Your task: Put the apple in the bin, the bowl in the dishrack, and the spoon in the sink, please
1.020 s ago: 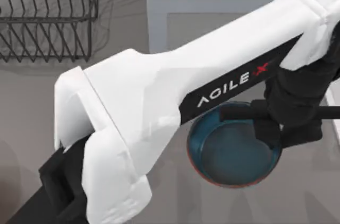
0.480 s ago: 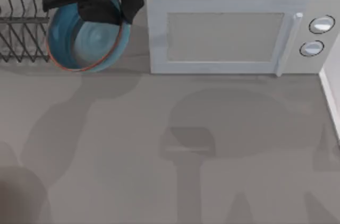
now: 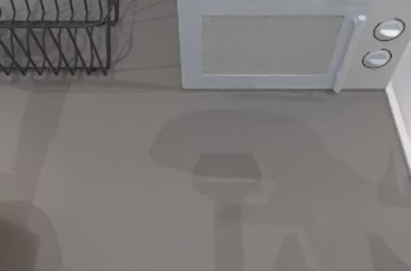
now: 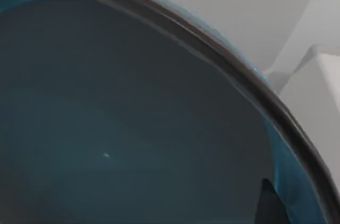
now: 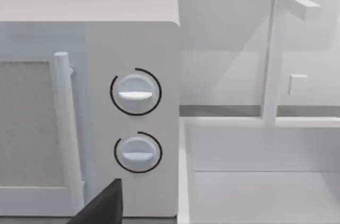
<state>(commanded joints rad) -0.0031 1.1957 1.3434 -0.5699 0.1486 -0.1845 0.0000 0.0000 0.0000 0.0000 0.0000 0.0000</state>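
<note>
From above, the flat grey desk [image 3: 128, 174] carries broad soft shadows across its middle and lower left. At the top left corner sits the dark metal wire dishrack [image 3: 58, 27] w/ thin upright prongs and a rectangular frame, nothing visible among the prongs in the part shown. Just right of it, along the back edge, stands a white boxy microwave [image 3: 270, 40] w/ a grey door panel, vertical bar handle [image 3: 350, 52] and two round dials [image 3: 388, 30] stacked near its right end. Left wrist view: the wide round bowl [image 4: 117, 128], blue-teal inside w/ a thin dark rim, sits very close to the lens, tilted, pale wall behind; a small dark sliver by the rim at the frame edge may be part of the left gripper, but whether it's apart, together or clamped on the bowl — can't tell. Right wrist view faces the microwave front, handle and both dials, w/ a white rectangular sink [image 5: 265, 181] directly beside the microwave and a white angular faucet [image 5: 276, 49] rising at the basin's back edge. A dark wedge at the frame edge looks like part of the right gripper; its state can't be told either.
</note>
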